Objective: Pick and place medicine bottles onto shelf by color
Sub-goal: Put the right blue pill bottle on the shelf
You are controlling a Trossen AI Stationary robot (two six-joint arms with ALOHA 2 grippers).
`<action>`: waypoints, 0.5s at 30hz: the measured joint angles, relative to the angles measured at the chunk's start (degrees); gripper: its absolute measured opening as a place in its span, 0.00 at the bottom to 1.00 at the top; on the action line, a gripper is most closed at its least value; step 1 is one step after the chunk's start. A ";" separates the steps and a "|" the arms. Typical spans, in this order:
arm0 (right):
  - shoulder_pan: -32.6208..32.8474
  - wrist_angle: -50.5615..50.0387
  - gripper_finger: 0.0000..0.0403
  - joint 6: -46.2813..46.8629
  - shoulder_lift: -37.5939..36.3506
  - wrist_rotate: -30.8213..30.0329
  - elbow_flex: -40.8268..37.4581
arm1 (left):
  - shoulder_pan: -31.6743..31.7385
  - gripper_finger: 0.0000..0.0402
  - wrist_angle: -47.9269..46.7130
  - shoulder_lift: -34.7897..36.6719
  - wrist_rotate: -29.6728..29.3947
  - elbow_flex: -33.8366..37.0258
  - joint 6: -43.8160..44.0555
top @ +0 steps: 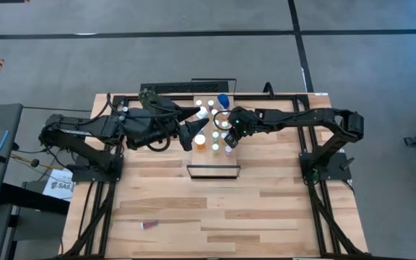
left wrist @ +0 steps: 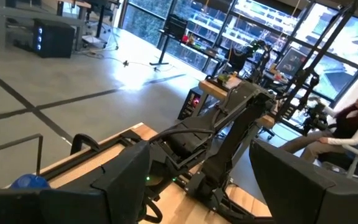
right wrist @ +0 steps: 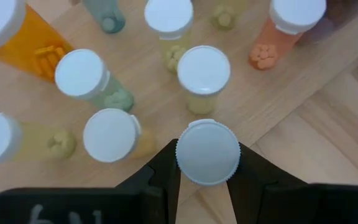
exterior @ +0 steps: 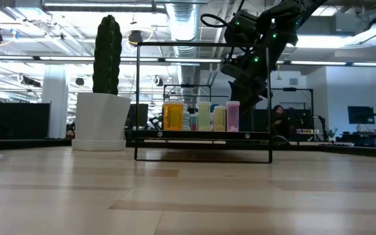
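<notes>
Several small white-capped medicine bottles [right wrist: 98, 87] with orange, green and yellowish bodies stand on their bases on the light-wood shelf [top: 213, 167]. My right gripper [right wrist: 207, 186] slants down over the shelf's right part [top: 231, 134] and is shut on one white-capped bottle [right wrist: 207, 152]. That bottle's body is hidden under its cap. My left gripper [top: 193, 133] stands open and level above the shelf's left part, with nothing between its fingers. A blue bottle [top: 223, 100] stands at the back of the shelf. My right gripper pinches the bottle's round white cap [right wrist: 185, 163] between its two fingers, one on each side of the cap. The fingers come slanting down from above and from the table's right. The bottle stays upright near the shelf's edge; whether its base rests on the board is hidden.
A tall green cactus in a white pot [exterior: 100, 121] stands to the left of the shelf. A small reddish bottle [top: 149, 224] lies on the table near its front left. A seated person [left wrist: 353, 124] shows in the room beyond the table.
</notes>
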State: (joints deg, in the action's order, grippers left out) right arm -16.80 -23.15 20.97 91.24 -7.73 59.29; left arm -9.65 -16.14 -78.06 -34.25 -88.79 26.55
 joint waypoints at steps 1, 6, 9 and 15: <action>0.00 0.01 0.31 -0.01 0.00 -0.04 0.00 | 0.00 0.66 0.02 0.00 -0.01 0.00 0.00; -0.02 0.27 0.31 -0.68 0.00 -0.06 -0.19 | 0.00 0.66 0.02 0.00 0.01 0.00 0.00; 0.33 2.60 0.31 -1.36 -0.02 -0.09 -1.75 | 0.00 0.66 0.02 0.00 0.00 0.00 0.00; 0.31 3.02 0.31 -1.55 0.00 -0.08 -2.47 | 0.00 0.66 0.04 0.00 0.01 0.00 0.00</action>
State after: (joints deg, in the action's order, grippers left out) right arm -16.49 -20.13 19.42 91.24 -7.81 56.82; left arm -9.65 -16.10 -78.06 -34.24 -88.79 26.55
